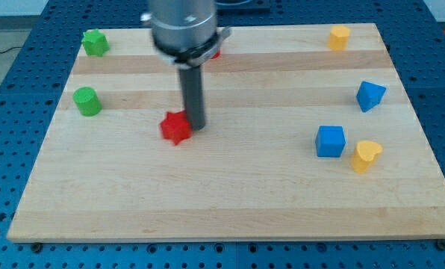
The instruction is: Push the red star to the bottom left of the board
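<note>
The red star (175, 128) lies on the wooden board (230, 202), left of the middle. My tip (196, 127) stands right beside the star, touching its right side. The dark rod rises from there to the arm's grey body at the view's top. The board's bottom left corner is well below and left of the star.
A green star-like block (95, 42) sits at the top left, a green cylinder (86, 101) below it. A yellow block (339, 36) is at the top right. At the right are a blue block (370, 95), a blue cube (330, 141) and a yellow heart (366, 155). A red block (216, 53) peeks out behind the arm.
</note>
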